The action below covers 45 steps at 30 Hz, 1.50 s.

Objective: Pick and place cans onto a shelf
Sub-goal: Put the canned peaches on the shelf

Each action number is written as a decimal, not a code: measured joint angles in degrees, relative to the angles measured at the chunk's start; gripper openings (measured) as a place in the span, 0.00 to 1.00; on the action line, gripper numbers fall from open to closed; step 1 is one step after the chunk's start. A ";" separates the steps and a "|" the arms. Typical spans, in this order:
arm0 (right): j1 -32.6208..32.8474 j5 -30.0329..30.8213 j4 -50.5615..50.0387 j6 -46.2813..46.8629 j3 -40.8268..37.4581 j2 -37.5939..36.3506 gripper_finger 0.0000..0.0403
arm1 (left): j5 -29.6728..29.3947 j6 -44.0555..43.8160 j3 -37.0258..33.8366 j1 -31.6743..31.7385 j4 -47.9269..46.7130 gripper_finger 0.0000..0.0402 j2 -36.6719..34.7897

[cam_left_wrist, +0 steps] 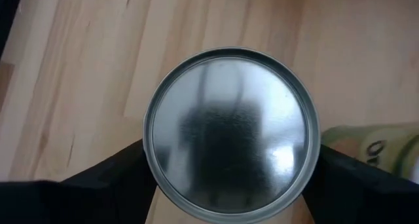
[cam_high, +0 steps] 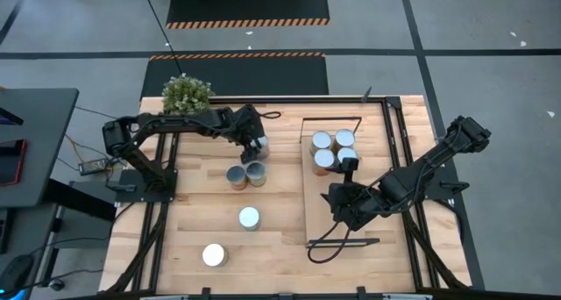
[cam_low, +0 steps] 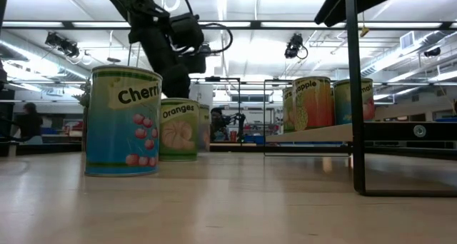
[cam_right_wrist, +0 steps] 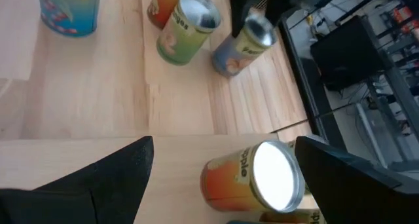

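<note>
Left gripper [cam_left_wrist: 229,178] carrying can [cam_left_wrist: 230,129], raised, at far side of surface [cam_high: 280,239], beside two more cans: jaws straddle lid. Keep centred, keep grip on the way to shelf. Right gripper [cam_right_wrist: 222,165] wide open, empty, over shelf [cam_high: 308,203].

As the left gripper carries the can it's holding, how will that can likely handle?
The can looks like rigid metal, so it probably won't give between the left gripper fingers. Its smooth round wall may slip or twist in a light pinch. It hangs in the gripper, a little tilted; laid on its side, it would likely roll.
</note>
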 joint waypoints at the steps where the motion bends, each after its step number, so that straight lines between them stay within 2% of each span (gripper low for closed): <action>1: 0.01 -0.35 -0.34 0.36 0.00 0.00 0.94 | 0.49 -0.04 0.76 -0.05 -0.28 0.79 0.00; 9: 0.02 -1.45 -3.59 2.90 0.00 -0.07 0.94 | 1.26 -1.19 9.66 -3.88 -5.60 0.79 -0.02; 15: 0.09 -2.66 -7.33 6.76 0.00 -2.39 0.94 | 1.55 -5.37 13.97 -10.80 -6.57 0.79 0.15; 22: 0.33 -2.72 -7.89 8.83 0.00 -5.34 0.94 | 0.27 -10.84 15.18 -18.23 -5.36 0.79 0.17; 32: 0.40 -2.79 -8.18 8.85 0.00 -5.68 0.94 | -0.81 -17.20 15.18 -23.72 0.79 0.79 0.50; 40: 1.47 -2.69 -9.01 9.90 0.00 -7.85 0.94 | -1.04 -22.26 15.57 -27.49 10.34 0.79 6.85; 45: 2.60 -2.66 -9.43 11.25 0.00 -8.31 0.94 | -1.97 -22.57 22.87 -28.08 7.87 0.79 12.88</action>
